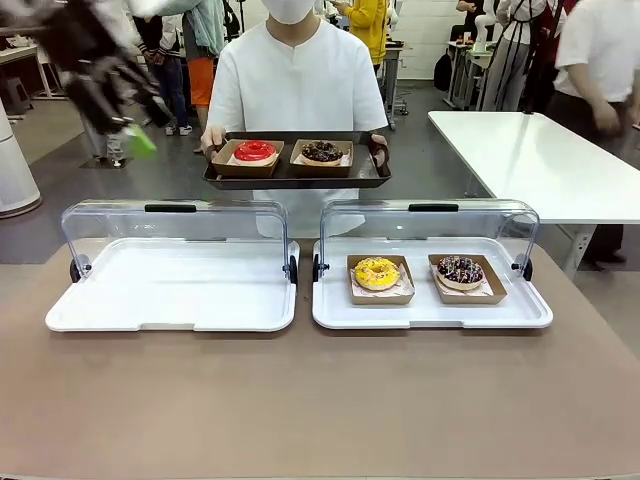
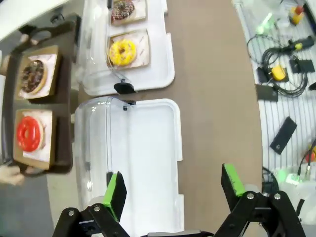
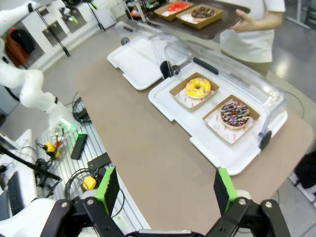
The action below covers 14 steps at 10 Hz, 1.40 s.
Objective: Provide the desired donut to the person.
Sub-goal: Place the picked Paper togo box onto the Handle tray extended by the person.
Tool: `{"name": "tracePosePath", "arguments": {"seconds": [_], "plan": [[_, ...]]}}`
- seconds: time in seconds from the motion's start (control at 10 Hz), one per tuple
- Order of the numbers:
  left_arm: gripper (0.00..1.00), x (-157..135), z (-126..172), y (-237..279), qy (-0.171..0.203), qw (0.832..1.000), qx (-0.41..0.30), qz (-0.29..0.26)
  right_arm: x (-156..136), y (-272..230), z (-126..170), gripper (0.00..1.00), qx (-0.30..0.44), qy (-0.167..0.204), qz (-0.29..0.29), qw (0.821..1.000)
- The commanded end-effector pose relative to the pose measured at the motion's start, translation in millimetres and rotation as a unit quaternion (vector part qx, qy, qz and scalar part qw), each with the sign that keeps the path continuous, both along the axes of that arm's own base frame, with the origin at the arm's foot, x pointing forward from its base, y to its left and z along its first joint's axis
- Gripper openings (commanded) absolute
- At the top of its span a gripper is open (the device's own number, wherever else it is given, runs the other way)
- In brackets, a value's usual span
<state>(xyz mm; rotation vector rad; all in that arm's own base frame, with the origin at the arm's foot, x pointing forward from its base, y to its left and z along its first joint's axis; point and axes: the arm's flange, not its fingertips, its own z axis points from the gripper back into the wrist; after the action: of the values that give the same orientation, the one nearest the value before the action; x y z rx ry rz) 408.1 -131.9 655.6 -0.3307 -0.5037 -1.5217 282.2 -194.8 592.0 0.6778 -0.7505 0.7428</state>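
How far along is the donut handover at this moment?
Done: both case lids stand open, and the person holds a dark tray with a red donut and a chocolate one.
In hand: nothing; the left pincer and right pincer hang open and empty.
Left: no donut to deliver, only withdrawing the arm; the yellow donut and sprinkled donut stay in the right case.

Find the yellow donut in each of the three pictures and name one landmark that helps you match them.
Front view: the yellow donut lies in a brown box, centre right, on the right-hand white tray.
Left wrist view: it lies upper left of centre.
Right wrist view: it lies right of centre, upper half.
Shared landmark: the sprinkled chocolate donut boxed beside it on the same tray.
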Motion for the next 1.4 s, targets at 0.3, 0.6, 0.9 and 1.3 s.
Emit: {"name": "tracePosePath", "arguments": {"seconds": [0.3,0.6,0.9,1.3], "plan": [[1.0,-19,-50,156,-0.026,0.985,-0.163,-0.04,1,1,0,1.0,0.008,-0.009,0.006,1.0],[1.0,-25,-98,221,-0.055,0.965,-0.257,-0.023,1,1,0,1.0,0.008,-0.009,0.006,1.0],[1.0,-30,-134,243,-0.018,0.959,-0.284,-0.006,1,1,0,1.0,0.008,-0.009,0.006,1.0],[1.0,-27,-160,246,0.04,0.964,-0.264,0.013,1,1,0,1.0,0.008,-0.009,0.006,1.0]]}}
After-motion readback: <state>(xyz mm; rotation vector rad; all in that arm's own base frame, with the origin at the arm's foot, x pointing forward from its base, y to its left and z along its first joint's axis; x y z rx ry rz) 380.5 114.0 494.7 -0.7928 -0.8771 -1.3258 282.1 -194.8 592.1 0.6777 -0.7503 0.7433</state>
